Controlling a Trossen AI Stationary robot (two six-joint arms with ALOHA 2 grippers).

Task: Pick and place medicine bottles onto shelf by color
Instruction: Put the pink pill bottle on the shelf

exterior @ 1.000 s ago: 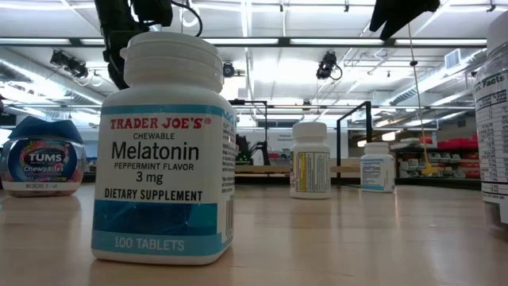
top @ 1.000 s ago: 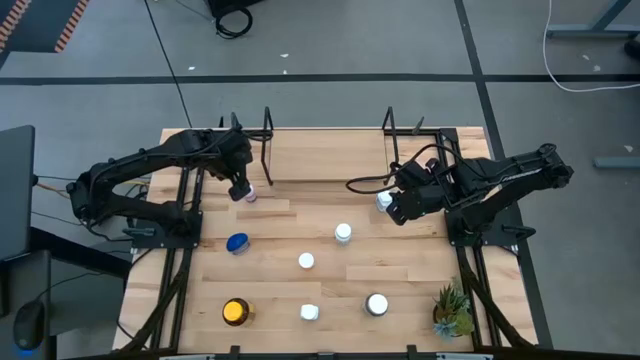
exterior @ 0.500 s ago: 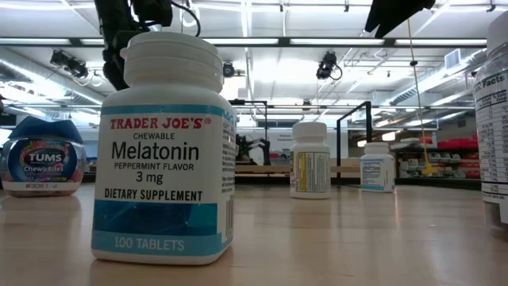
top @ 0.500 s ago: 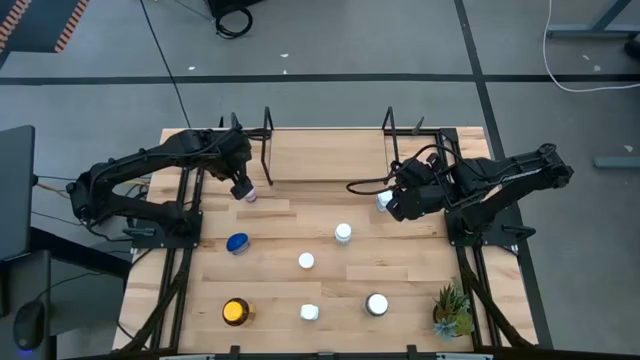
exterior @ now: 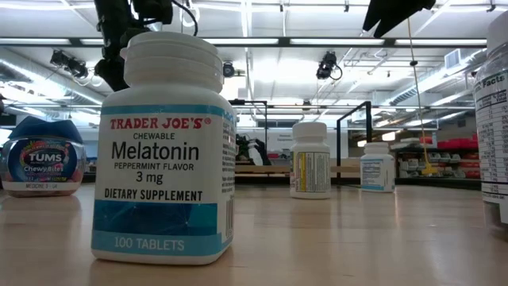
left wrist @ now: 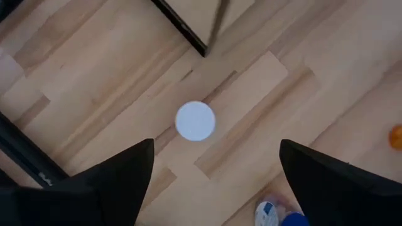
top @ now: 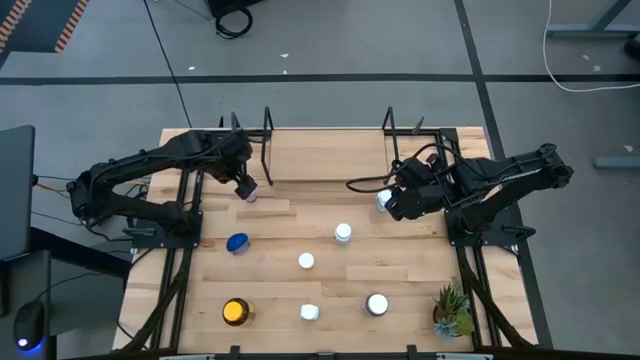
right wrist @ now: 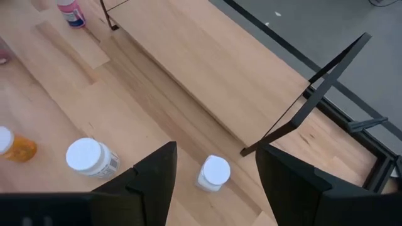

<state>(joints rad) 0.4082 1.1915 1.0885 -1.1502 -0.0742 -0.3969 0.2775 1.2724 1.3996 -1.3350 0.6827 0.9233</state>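
High view: the left pincer [top: 244, 187] is hovering released over a pink bottle [top: 250, 196] by the shelf's [top: 325, 155] left front corner; the right pincer [top: 390, 201] is hovering released by a white bottle [top: 382, 200].

Left wrist view: a white cap [left wrist: 195, 120] is sitting between spread fingers [left wrist: 119, 172].

Right wrist view: a bottle [right wrist: 212, 173] is standing before the shelf [right wrist: 213, 75], ungrasped.

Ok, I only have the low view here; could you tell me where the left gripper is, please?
Observer: The left gripper hangs open above a white-capped bottle beside the shelf's left end.
Operator: And the right gripper?
Observer: The right gripper is open over a second white-capped bottle near the shelf's right end.
Operator: Is anything on the shelf yet?
Observer: No, its board is bare.
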